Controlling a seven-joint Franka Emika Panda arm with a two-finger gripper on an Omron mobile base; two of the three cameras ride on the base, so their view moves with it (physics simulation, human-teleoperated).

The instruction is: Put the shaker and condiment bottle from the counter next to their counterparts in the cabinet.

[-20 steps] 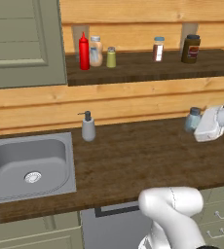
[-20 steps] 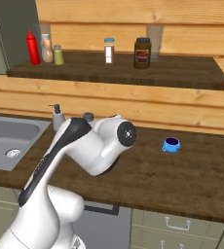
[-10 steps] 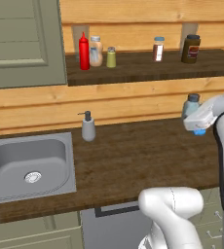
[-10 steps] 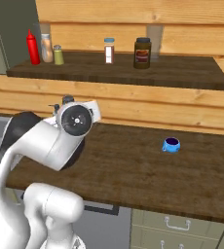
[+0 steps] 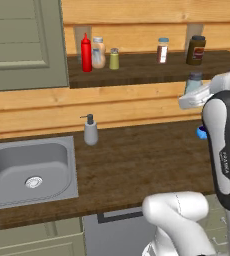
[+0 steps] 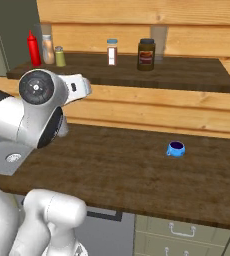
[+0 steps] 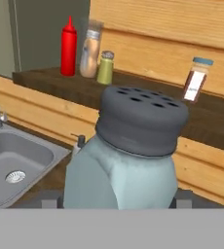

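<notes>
While you look along the hand, the shaker [image 7: 121, 160] sits right up close, between the two fingers, and the fingers are clamped on its pale blue-grey body. Its grey cap with little holes points up. You can see the fingertips [image 7: 46, 202] only as dark bits low down at each side of the shaker.

From the left base view, the gripper [image 5: 194, 95] holds the shaker [image 5: 193, 82] up in the air, above the right part of the counter [image 5: 132, 165] and just in front of the front edge of the cabinet shelf [image 5: 152, 70], near its right end. The shaker stands upright in the hand.

On the shelf, the red condiment bottle [image 5: 86, 53] already stands near the left end. Just beside it are the peach bottle [image 5: 98, 52] and then the yellow-green shaker [image 5: 114, 59]. Further right on the shelf you see a small jar with a blue cap [image 5: 162, 50] and a dark jar [image 5: 195, 50].

Down on the counter, a soap dispenser [image 5: 90, 130] stands near the back right corner of the sink [image 5: 29, 167]. A blue cup [image 6: 176, 149] sits on the right part of the counter, well apart from the sink.
</notes>
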